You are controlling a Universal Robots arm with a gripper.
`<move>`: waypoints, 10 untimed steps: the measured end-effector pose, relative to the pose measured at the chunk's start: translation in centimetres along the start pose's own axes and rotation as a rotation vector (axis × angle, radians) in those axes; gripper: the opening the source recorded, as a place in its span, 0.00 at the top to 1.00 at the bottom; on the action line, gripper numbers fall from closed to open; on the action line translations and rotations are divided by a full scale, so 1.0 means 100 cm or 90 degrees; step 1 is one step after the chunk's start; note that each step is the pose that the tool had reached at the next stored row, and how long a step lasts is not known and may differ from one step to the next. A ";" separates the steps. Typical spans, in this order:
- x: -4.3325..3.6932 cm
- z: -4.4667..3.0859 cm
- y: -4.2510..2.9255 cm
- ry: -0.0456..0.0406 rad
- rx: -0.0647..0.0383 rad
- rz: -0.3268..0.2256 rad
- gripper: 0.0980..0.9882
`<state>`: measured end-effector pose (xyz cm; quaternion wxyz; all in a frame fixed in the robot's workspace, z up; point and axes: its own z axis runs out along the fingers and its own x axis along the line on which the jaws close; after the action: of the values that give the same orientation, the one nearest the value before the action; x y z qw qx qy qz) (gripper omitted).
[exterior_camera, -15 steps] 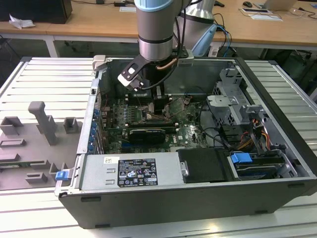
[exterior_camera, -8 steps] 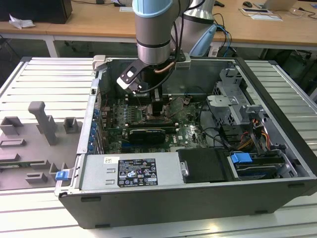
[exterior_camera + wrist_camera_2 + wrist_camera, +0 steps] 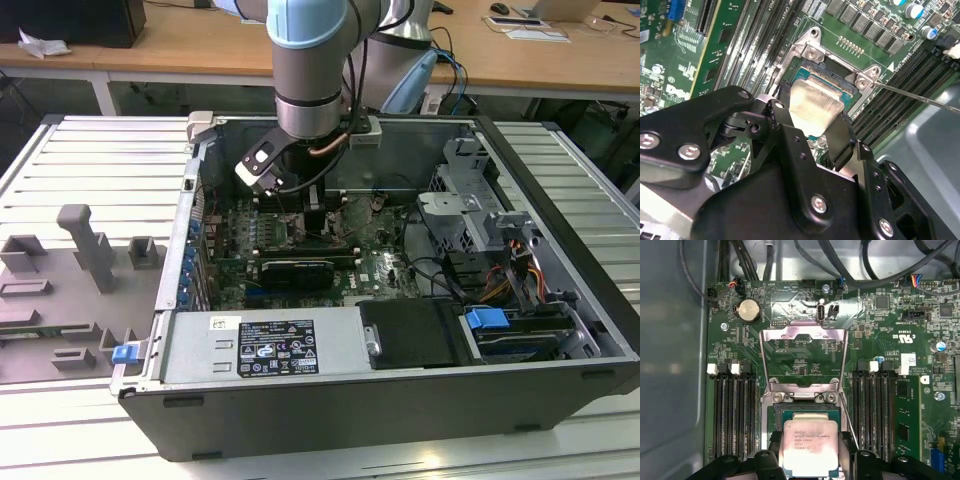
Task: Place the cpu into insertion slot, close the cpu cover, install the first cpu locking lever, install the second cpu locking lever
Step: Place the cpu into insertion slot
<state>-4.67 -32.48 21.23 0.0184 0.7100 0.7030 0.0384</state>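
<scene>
Arm reaches down into the open PC case, which lies flat on the slatted metal table. The hand is low over the green board, roughly mid-case. The drive cage is off to the exterior view's right. A grey fixture block sits on the table beside the case, on the exterior view's left.

In both wrist views the hand is pinching the cpu by two opposite edges, w/ black fingers tight against each side. The chip's silvery top faces up, print side visible.

Cpu is right at the insertion slot. A dark strip of socket shows past the chip's far edge, w/ the metal frame around it. Can't tell if it's fully seated or just resting on top, since the fingers hide the near edge.

Cpu cover is flipped open, lying back from the slot on its hinge side, and the board shows through its window. So the cover isn't closed.

A thin lever wire runs out from one corner of the socket frame, across the memory slots. It looks unlatched, not tucked down.

Memory slots flank the socket on both sides, and all but one of the ones I can see are unpopulated. A coin battery sits beyond the cover, near the cable connectors at the board edge.
</scene>
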 end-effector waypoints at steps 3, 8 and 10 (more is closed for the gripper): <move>0.0012 0.0030 -0.0002 -0.0001 0.001 0.000 0.52; 0.0036 0.0083 -0.0008 -0.0025 0.002 0.001 0.52; 0.0057 0.0094 -0.0008 -0.0035 0.003 0.001 0.52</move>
<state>-4.67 -31.88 20.31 0.0187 0.7106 0.7025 0.0349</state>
